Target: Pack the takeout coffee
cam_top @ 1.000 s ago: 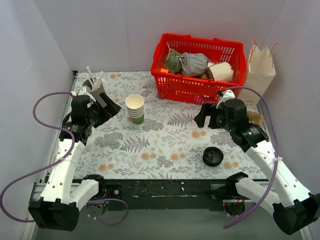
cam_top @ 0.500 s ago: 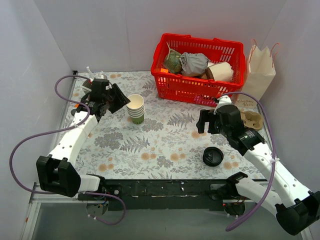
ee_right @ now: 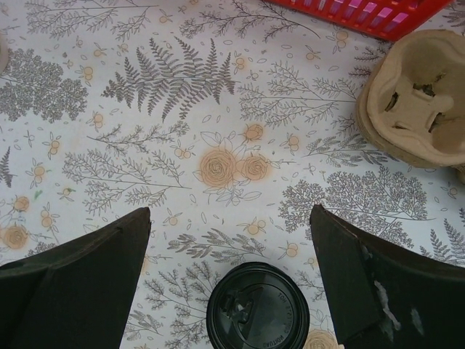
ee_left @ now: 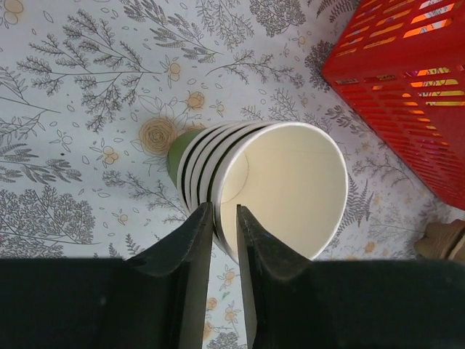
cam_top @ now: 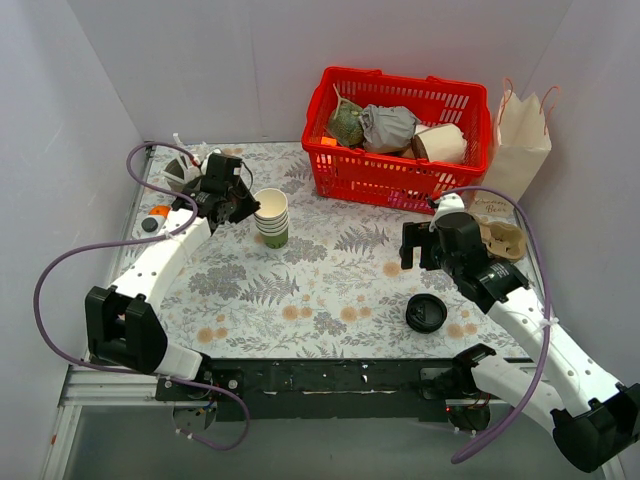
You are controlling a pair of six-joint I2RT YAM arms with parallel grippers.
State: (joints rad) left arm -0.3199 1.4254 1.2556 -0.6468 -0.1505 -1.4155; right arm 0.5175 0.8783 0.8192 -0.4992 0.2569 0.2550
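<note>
Left arm reaching the stack of cups (cam_top: 271, 218) on the patterned worktop (cam_top: 330, 285). Within the last second this arm has swung in from the worktop's left edge, and the left gripper (ee_left: 223, 212) has narrowed from wide apart to a thin slot set at the near rim of the topmost cup. The wrist view does not settle whether the rim is already pinched or only straddled. The right gripper (ee_right: 229, 216) has shifted little and remains spread wide, holding nothing, poised above the loose black lid (ee_right: 258, 307), with the pulp cup carrier (ee_right: 418, 102) just beyond it. The takeout coffee, as a capped cup, appears in no view: only its likely parts are present, well apart, the stack at centre left and the lid at near right. The change suggests that a single cup is about to be separated, an early step. Lidding and packing toward the paper bag (cam_top: 522, 140) beside the red basket (cam_top: 400, 182) are not yet begun.
</note>
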